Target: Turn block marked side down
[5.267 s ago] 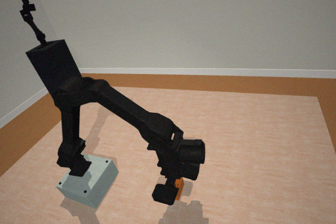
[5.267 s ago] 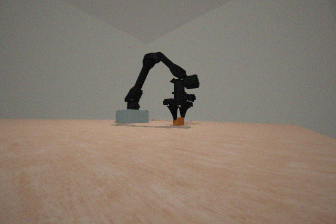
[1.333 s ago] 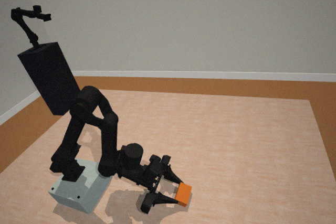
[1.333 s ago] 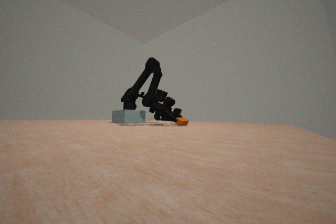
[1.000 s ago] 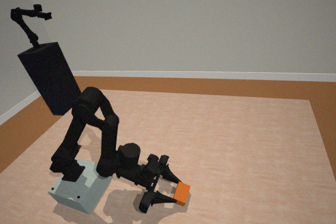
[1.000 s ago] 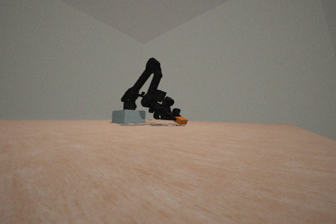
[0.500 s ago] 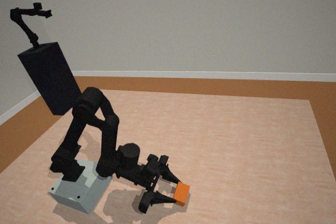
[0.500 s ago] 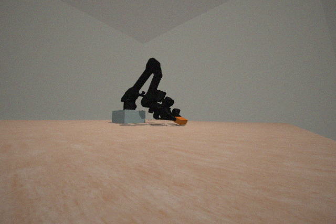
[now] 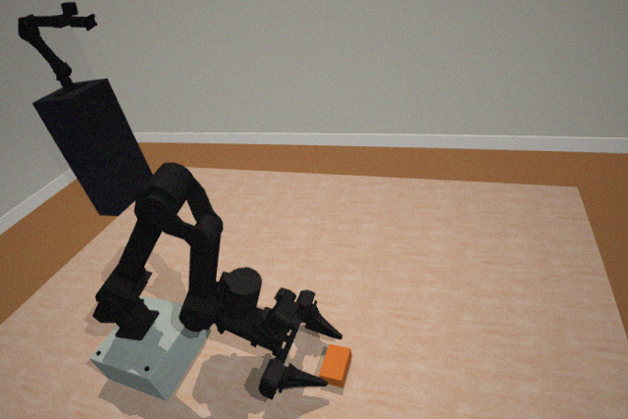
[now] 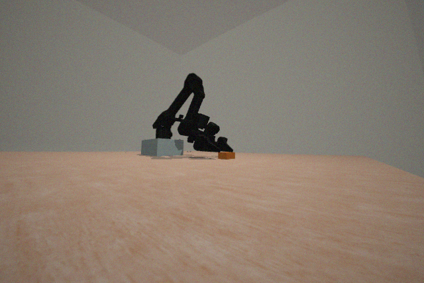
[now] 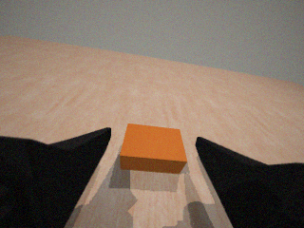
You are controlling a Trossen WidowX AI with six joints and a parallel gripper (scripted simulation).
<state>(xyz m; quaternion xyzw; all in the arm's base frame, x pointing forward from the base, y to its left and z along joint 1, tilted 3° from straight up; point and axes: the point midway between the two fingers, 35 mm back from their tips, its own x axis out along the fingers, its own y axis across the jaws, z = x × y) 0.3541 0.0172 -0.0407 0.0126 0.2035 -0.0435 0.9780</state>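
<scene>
The orange block (image 9: 336, 363) (image 10: 226, 155) (image 11: 153, 147) lies flat on the wooden table (image 9: 431, 277). Every face that shows is plain orange; no mark is visible. My gripper (image 9: 332, 358) (image 11: 154, 137) is open, low over the table, with one black finger on each side of the block. In the wrist view there is a clear gap between each finger and the block. The block sits at about the level of the fingertips.
The arm's grey base block (image 9: 146, 353) (image 10: 160, 146) stands to the left of the gripper. A tall dark box (image 9: 91, 145) with a small camera arm on top stands at the back left. The table edge runs along the right (image 9: 603, 262).
</scene>
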